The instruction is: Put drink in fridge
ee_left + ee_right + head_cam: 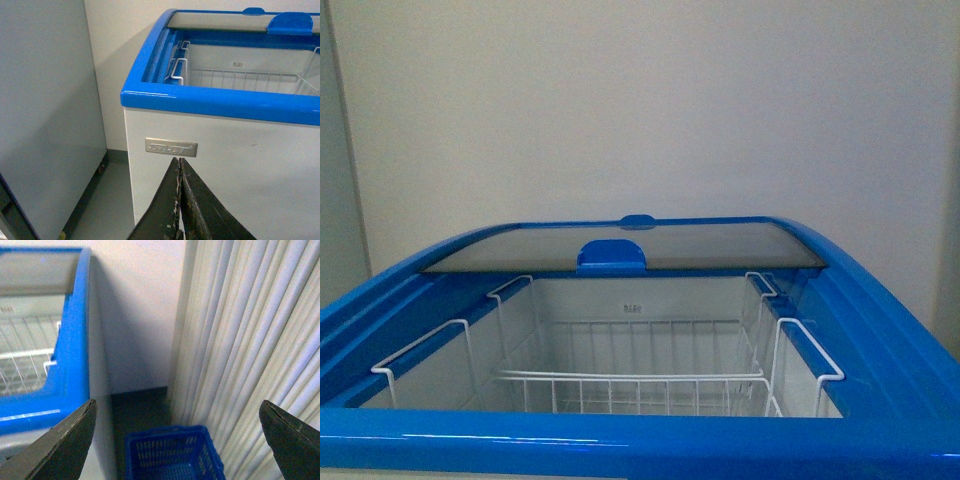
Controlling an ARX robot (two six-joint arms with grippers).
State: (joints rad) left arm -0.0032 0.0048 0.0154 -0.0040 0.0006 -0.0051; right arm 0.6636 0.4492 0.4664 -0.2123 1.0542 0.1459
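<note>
The fridge (620,445) is a white chest with a blue rim, right in front of me in the front view. Its glass top (620,245) is slid to the back, so the inside stands open, with white wire baskets (630,380) in it. No drink shows in any view. My left gripper (179,167) is shut with nothing in it, low in front of the fridge's white front wall (240,170), just under its metal nameplate (171,147). My right gripper (177,415) is open and empty, off the fridge's right side (70,385), above a blue crate (172,455).
A tall grey-white cabinet (45,110) stands left of the fridge, with a narrow strip of floor between them. Pale curtains (250,340) hang to the right. The blue plastic crate sits on the dark floor between fridge and curtains. A plain wall (640,100) is behind.
</note>
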